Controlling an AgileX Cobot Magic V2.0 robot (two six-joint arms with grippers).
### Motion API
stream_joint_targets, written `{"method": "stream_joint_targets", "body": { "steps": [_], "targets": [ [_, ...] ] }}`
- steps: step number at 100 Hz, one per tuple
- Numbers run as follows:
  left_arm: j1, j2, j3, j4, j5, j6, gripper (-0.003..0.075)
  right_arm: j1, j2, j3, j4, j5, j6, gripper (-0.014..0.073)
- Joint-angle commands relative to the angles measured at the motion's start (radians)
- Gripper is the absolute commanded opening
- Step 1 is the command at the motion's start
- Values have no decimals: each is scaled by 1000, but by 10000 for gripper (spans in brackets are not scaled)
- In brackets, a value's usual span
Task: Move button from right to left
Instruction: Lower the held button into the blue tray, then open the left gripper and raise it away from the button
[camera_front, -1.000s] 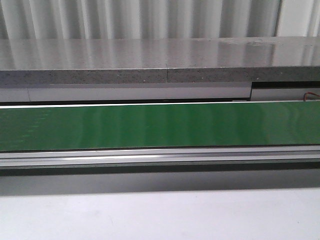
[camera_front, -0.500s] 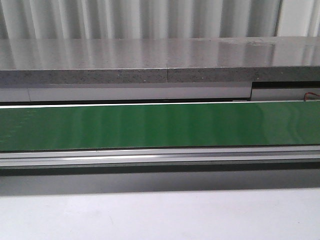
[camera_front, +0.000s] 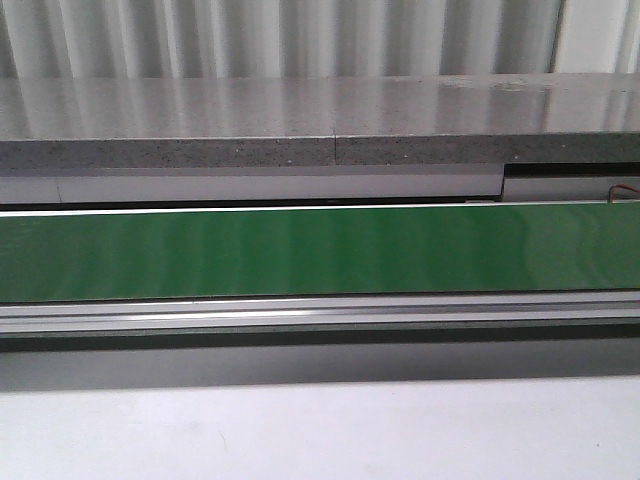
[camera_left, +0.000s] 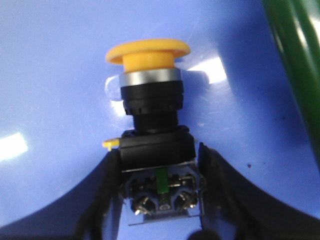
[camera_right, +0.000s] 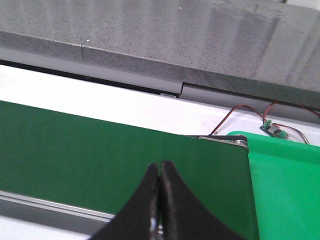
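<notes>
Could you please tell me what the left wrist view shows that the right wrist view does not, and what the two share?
Only the left wrist view shows the push-button with a round yellow-orange cap and black collar, its contact block clamped between the left hand's black fingers, above a glossy blue surface. Only the right wrist view shows the right hand closed on nothing, a grey speckled stone ledge, thin red and black wires and a bright green tray. Both show the dark green conveyor belt, which appears only at the edge of the left wrist view.

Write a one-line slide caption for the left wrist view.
Left gripper fingers clamp the yellow-capped button above a blue surface.
</notes>
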Motion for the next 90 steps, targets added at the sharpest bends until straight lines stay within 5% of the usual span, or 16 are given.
{"method": "stream_joint_targets", "body": {
  "steps": [1,47,90],
  "targets": [
    [5,-43,-27,-11,-15,3,157,-3,1,-30,9,-66,-8,-68],
    [5,-43,-27,34,-21,4,484,-3,1,-30,9,-66,-8,-68],
    [5,-116,-27,14,-84,4,494,-3,1,-30,9,-66,-8,-68]
  ]
}}
